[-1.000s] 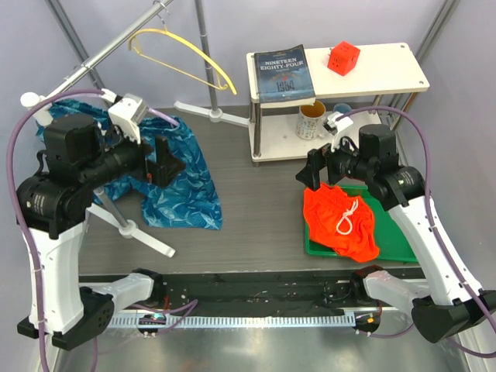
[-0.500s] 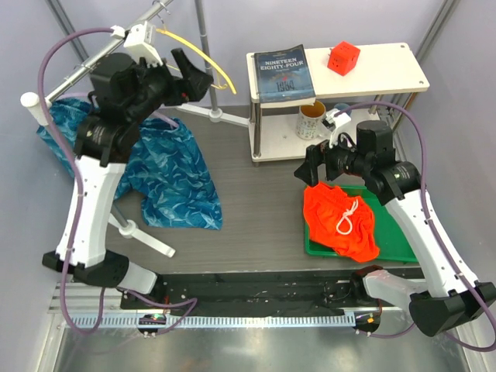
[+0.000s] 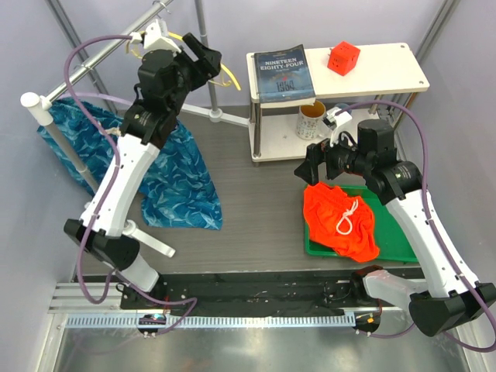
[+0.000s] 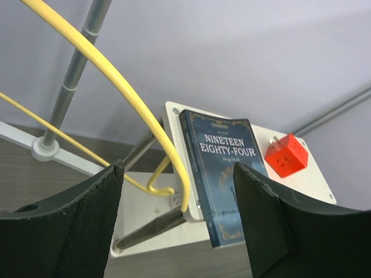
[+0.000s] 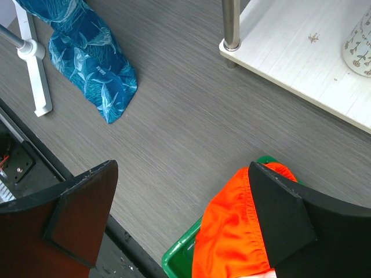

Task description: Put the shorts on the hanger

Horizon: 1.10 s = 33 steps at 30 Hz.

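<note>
The orange-red shorts (image 3: 339, 221) with a white cord lie bunched in a green tray (image 3: 401, 236) at the right. My right gripper (image 3: 310, 172) hovers open just above their left edge; in the right wrist view (image 5: 179, 226) the shorts (image 5: 232, 237) sit by the right finger, nothing gripped. The yellow hanger (image 3: 225, 77) hangs from the metal rail at the top left. My left gripper (image 3: 208, 63) is raised to it and open; in the left wrist view (image 4: 179, 231) the hanger's curved end (image 4: 174, 168) lies between the jaws, untouched.
Blue wave-patterned shorts (image 3: 174, 174) hang off a white stand at the left. A white two-level shelf (image 3: 387, 66) at the back right carries a book (image 3: 283, 74) and a red cube (image 3: 343, 57), with a mug (image 3: 311, 118) on its lower level.
My left arm has swung up from over the blue shorts to the hanger on the rail. The right arm has hardly moved.
</note>
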Each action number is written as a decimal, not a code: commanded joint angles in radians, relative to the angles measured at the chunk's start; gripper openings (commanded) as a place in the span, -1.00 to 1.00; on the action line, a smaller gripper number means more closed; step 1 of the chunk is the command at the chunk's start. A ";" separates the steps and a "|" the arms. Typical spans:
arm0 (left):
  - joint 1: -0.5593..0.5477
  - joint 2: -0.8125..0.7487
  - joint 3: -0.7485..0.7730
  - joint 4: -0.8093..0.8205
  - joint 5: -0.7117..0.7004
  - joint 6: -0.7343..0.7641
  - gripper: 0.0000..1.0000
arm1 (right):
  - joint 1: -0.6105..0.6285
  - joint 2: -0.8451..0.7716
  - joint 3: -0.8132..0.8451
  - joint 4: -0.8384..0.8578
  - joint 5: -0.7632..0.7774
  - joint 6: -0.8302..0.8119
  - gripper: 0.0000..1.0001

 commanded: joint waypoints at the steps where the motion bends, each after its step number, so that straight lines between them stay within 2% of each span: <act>1: -0.009 0.073 0.060 0.094 -0.110 -0.057 0.50 | -0.002 -0.014 0.039 0.043 -0.007 0.003 0.99; 6: -0.029 0.142 0.090 0.091 -0.174 -0.084 0.46 | -0.004 -0.020 0.039 0.043 0.001 -0.003 0.99; 13: -0.031 0.204 0.142 0.091 -0.165 -0.146 0.46 | -0.004 -0.029 0.045 0.034 0.006 -0.017 0.99; 15: -0.029 0.216 0.160 0.097 -0.168 -0.158 0.40 | -0.004 -0.027 0.045 0.034 0.007 -0.017 1.00; 22: -0.025 0.262 0.197 0.094 -0.202 -0.193 -0.05 | -0.004 -0.043 0.048 0.026 0.019 -0.036 0.99; 24: -0.020 0.268 0.202 0.088 -0.205 -0.207 -0.27 | -0.004 -0.046 0.053 0.020 0.022 -0.042 1.00; 25: -0.020 0.270 0.202 0.084 -0.208 -0.209 -0.46 | -0.004 -0.046 0.057 0.018 0.024 -0.045 0.99; 28: -0.014 0.273 0.203 0.082 -0.213 -0.210 -0.72 | -0.002 -0.046 0.065 0.015 0.024 -0.051 1.00; 31: -0.008 0.273 0.215 0.082 -0.219 -0.197 -0.93 | -0.004 -0.049 0.060 0.014 0.025 -0.060 0.99; 33: -0.006 0.271 0.226 0.090 -0.222 -0.189 -0.99 | -0.004 -0.052 0.054 0.014 0.024 -0.062 0.99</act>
